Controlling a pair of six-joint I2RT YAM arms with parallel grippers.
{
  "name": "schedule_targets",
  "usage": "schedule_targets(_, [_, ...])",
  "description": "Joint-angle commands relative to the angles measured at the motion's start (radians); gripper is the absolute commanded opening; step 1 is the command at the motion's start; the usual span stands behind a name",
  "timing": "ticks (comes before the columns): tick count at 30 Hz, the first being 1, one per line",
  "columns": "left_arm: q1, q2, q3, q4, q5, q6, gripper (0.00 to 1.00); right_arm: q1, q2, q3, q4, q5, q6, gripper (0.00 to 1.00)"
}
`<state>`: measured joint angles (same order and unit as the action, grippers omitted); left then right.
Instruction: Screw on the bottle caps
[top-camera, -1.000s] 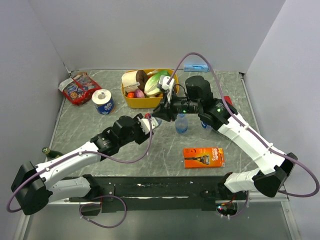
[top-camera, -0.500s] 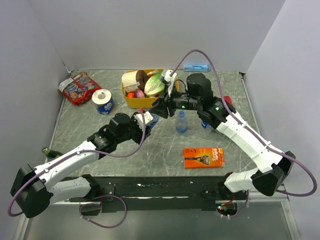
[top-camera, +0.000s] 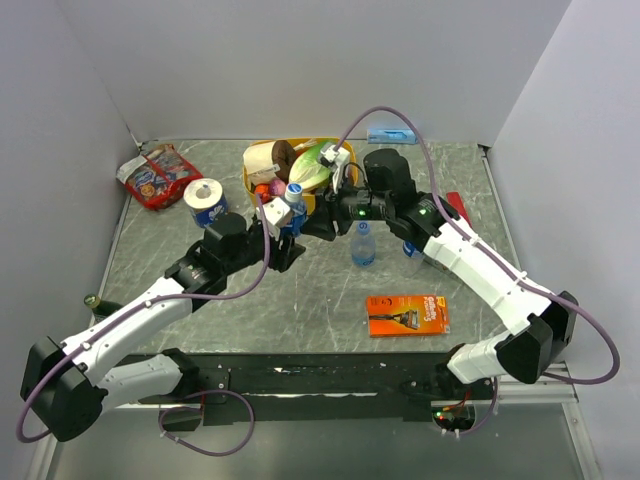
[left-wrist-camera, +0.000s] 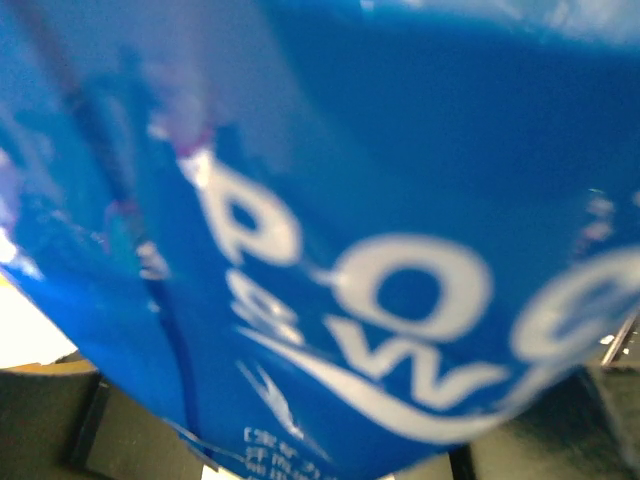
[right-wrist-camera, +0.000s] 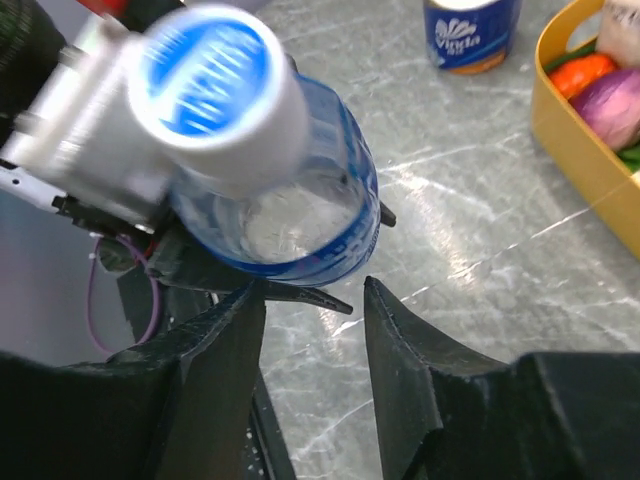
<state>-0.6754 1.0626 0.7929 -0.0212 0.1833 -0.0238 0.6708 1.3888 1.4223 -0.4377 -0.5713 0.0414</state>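
My left gripper (top-camera: 283, 228) is shut on a clear bottle (top-camera: 291, 208) with a blue label and holds it up in front of the yellow tub. The label (left-wrist-camera: 400, 250) fills the left wrist view and hides the fingers. A blue-topped cap (right-wrist-camera: 210, 65) sits on the neck of that bottle (right-wrist-camera: 300, 200). Near the top of the bottle, my right gripper (right-wrist-camera: 310, 295) stands open with nothing between its fingers. In the top view the right gripper (top-camera: 318, 224) is beside the held bottle. A second bottle (top-camera: 363, 245) stands upright under the right arm.
The yellow tub (top-camera: 262, 205) of food stands at the back centre, with its wall (right-wrist-camera: 580, 130) at the right of the right wrist view. A toilet roll (top-camera: 207, 203) and a red snack bag (top-camera: 158, 175) lie back left. An orange razor pack (top-camera: 407, 314) lies front right. A green glass bottle (top-camera: 97, 303) is at the left edge.
The left arm has swung the bottle up. The right gripper's jaws have parted and let go of the cap, which stays on the bottle.
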Motion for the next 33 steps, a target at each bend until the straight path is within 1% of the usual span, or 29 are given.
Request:
schedule_targets(1, [0.000,-0.013,0.034,0.043,0.068,-0.033,0.01,-0.004,-0.013,-0.006,0.073,-0.048,0.041,0.57])
schedule_targets(4, [0.002,-0.016,0.031,0.035,0.068,-0.041,0.01,-0.016,-0.025,0.016,0.090,-0.079,0.023,0.60])
schedule_targets(5, [0.002,-0.016,0.032,0.029,0.065,-0.044,0.01,-0.026,-0.027,0.041,0.090,-0.120,0.017,0.62])
schedule_targets(8, [0.013,-0.018,0.026,0.024,0.094,-0.048,0.01,-0.085,-0.057,0.035,0.178,-0.185,0.070,0.65])
schedule_targets(10, [0.020,-0.018,0.023,0.024,0.119,-0.054,0.01,-0.093,-0.077,0.029,0.230,-0.164,0.075,0.68])
schedule_targets(12, [0.019,-0.018,0.022,0.024,0.134,-0.054,0.01,-0.091,-0.047,0.053,0.218,-0.198,0.064,0.70])
schedule_targets(13, [0.020,-0.015,0.022,0.033,0.143,-0.053,0.01,-0.092,-0.037,0.067,0.217,-0.200,0.078,0.75])
schedule_targets(17, [0.020,-0.001,0.032,0.037,0.183,-0.045,0.01,-0.089,-0.024,0.050,0.299,-0.232,0.132,0.75])
schedule_targets(24, [0.020,0.000,0.046,0.027,0.231,-0.024,0.01,-0.053,0.027,0.086,0.321,-0.225,0.135,0.73])
schedule_targets(27, [0.020,0.002,0.043,0.027,0.249,-0.016,0.01,-0.048,0.039,0.084,0.346,-0.219,0.144,0.69])
schedule_targets(28, [0.019,0.002,0.045,0.026,0.251,-0.015,0.01,-0.047,0.045,0.087,0.350,-0.223,0.147,0.62])
schedule_targets(30, [0.020,0.004,0.045,0.024,0.257,-0.013,0.01,-0.045,0.055,0.089,0.364,-0.239,0.149,0.51])
schedule_targets(31, [0.019,0.004,0.045,0.024,0.260,-0.011,0.01,-0.045,0.058,0.090,0.366,-0.245,0.141,0.40])
schedule_targets(32, [0.020,0.004,0.045,0.024,0.262,-0.005,0.01,-0.045,0.062,0.092,0.364,-0.257,0.134,0.35])
schedule_targets(33, [0.019,0.004,0.043,0.024,0.260,-0.001,0.07,-0.046,0.062,0.099,0.352,-0.259,0.108,0.30])
